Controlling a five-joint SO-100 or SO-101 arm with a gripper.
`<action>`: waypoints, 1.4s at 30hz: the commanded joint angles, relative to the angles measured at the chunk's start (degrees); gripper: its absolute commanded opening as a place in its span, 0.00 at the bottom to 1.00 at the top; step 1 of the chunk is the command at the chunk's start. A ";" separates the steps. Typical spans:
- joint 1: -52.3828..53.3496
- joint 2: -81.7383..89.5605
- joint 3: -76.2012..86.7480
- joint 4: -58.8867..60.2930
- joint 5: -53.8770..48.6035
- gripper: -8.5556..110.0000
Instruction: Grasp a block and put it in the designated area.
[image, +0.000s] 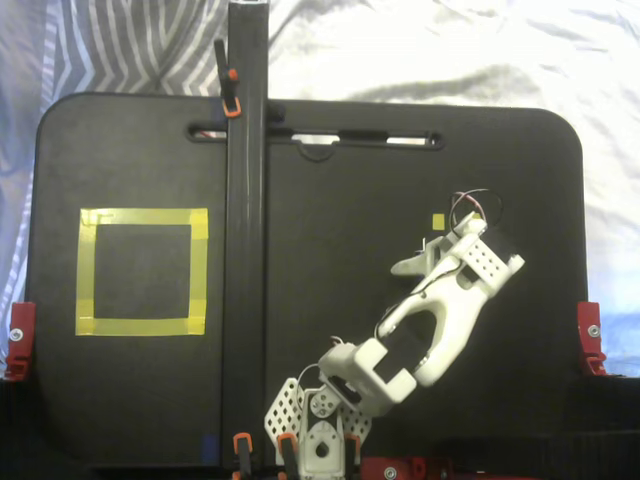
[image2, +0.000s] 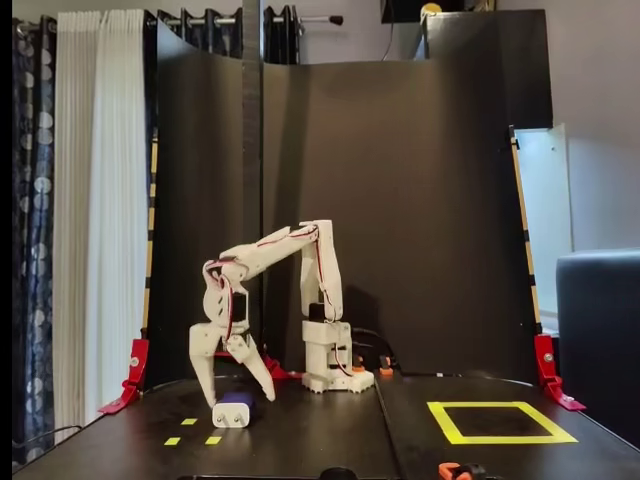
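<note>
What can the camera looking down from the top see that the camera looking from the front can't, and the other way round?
Only the view from above shows the whole black board's rounded outline and the striped cloth under it.

Only the front view shows the block, sitting on the board just below the open gripper, plus the curtain and black backdrop.

Both show the white arm, the designated area with nothing in it, and the red clamps.
</note>
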 joint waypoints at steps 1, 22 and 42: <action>-0.26 -0.35 -1.76 -0.44 -0.09 0.39; -1.23 -1.32 3.60 -5.71 0.18 0.25; -4.92 10.99 3.78 3.34 4.83 0.25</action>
